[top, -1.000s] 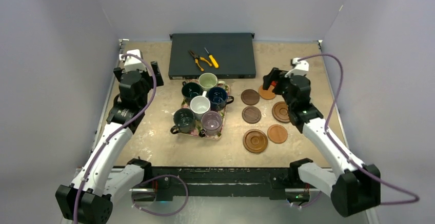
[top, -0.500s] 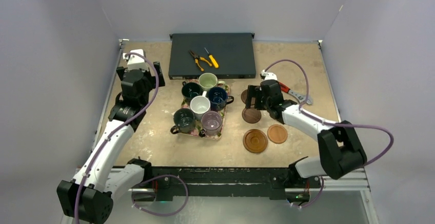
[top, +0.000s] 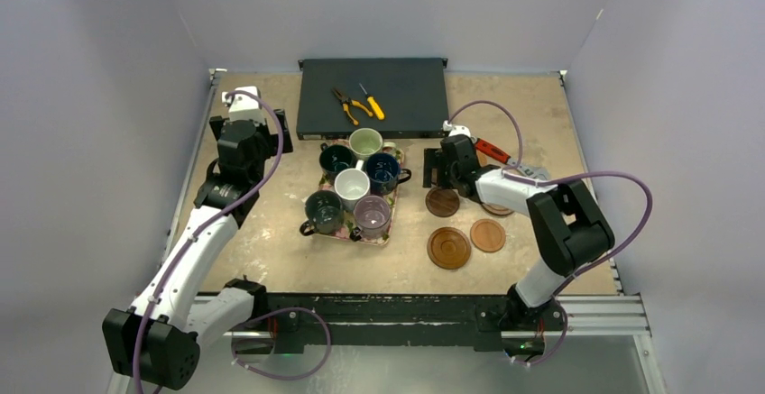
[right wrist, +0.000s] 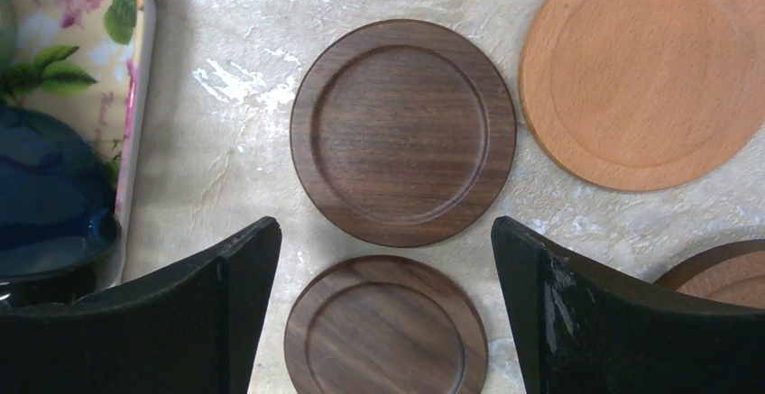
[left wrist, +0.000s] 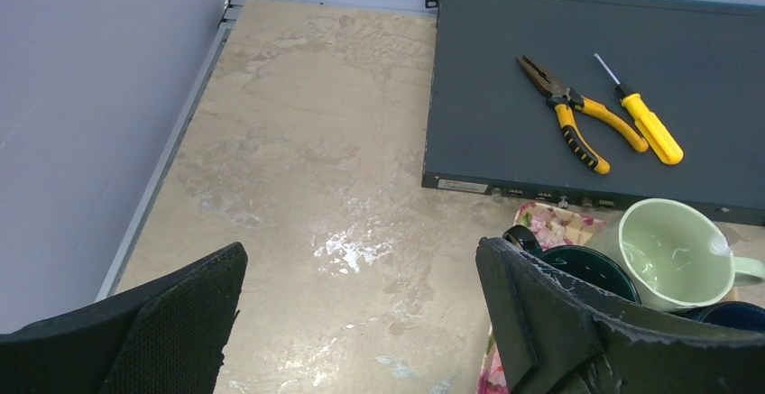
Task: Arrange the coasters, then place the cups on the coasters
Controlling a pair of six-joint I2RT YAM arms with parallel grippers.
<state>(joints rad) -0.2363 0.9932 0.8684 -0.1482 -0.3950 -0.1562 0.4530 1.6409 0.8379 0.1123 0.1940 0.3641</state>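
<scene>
barely begun: all six cups (top: 351,184) sit on the tray (right wrist: 81,60), coasters (top: 448,247) right of it bare; right hand (right wrist: 383,232) hovers spread, empty, above two dark ones; left hand (left wrist: 361,250) likewise.

Pretty plain setup: smooth pale lavender-grey walls (top: 388,6) box in a mottled beige tabletop (top: 271,232) on three sides. A silver metal rail (left wrist: 171,155) runs along its left edge, and a flat dark grey metal box (top: 415,105) sits at the back. Lighting's soft and even, with a whitish glare patch (left wrist: 347,245) on the table.
</scene>
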